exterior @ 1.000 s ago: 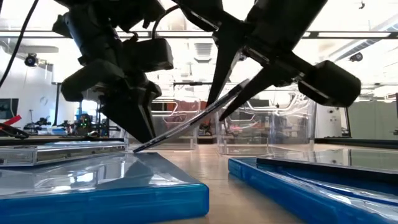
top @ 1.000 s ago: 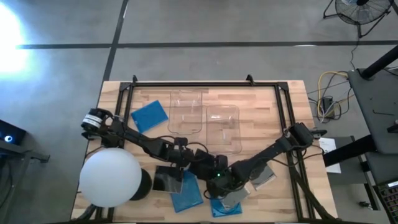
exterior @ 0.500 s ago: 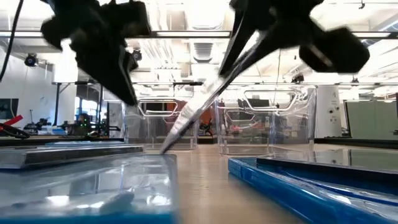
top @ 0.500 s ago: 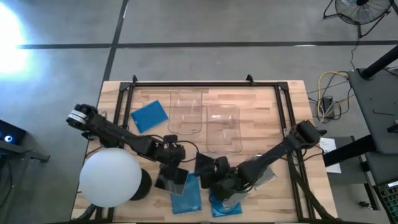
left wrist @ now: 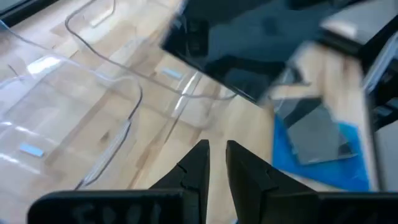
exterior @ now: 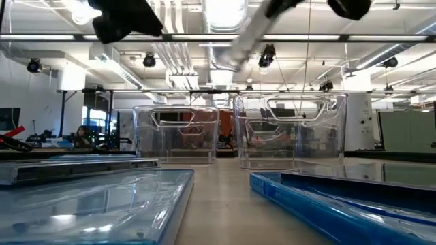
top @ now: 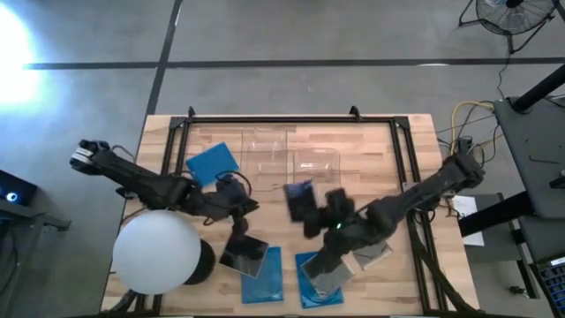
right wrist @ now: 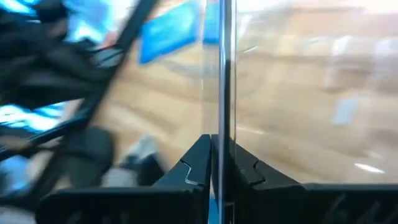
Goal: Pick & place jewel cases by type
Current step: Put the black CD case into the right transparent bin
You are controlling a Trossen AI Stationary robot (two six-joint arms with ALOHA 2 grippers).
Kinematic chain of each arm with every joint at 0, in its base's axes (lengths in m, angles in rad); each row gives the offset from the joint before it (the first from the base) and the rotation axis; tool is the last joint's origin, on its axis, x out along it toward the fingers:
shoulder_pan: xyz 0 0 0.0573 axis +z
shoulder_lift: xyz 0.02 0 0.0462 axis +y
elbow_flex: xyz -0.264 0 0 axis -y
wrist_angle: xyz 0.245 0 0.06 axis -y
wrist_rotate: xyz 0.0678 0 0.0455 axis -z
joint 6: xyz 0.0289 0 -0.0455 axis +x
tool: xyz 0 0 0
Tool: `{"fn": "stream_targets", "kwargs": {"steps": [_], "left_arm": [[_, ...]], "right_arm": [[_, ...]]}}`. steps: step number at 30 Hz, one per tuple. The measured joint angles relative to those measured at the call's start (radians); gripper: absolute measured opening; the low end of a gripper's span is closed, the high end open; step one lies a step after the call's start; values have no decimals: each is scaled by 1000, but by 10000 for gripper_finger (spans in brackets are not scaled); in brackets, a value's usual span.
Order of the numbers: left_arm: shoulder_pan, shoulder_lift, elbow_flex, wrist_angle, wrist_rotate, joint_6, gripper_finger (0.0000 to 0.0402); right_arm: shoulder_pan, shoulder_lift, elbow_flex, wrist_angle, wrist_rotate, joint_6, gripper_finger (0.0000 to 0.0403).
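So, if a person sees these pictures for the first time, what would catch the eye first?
Probably the right pincer, raised over the middle of the table and shut on a thin dark glossy jewel case, near the two clear plastic bins. Next, the big white ball at the table's front left corner, with the left pincer just beside it over the wood.

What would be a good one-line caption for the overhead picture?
Right gripper lifts a dark jewel case beside the clear bins; left gripper waits nearby.
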Motion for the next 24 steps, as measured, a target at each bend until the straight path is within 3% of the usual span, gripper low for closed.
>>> {"fn": "stream_targets", "kwargs": {"steps": [5,11,24], "left_arm": [[1,-49,0,28,2,-46,37],[1,-67,0,33,8,-95,37],[0,-66,0,34,14,-147,37]], "right_arm": [[-66,-64,-7,-177,-60,-28,17],[-162,-92,-18,-233,-185,-97,17],[-362,-49,-21,-195,-397,-882,17]]}}
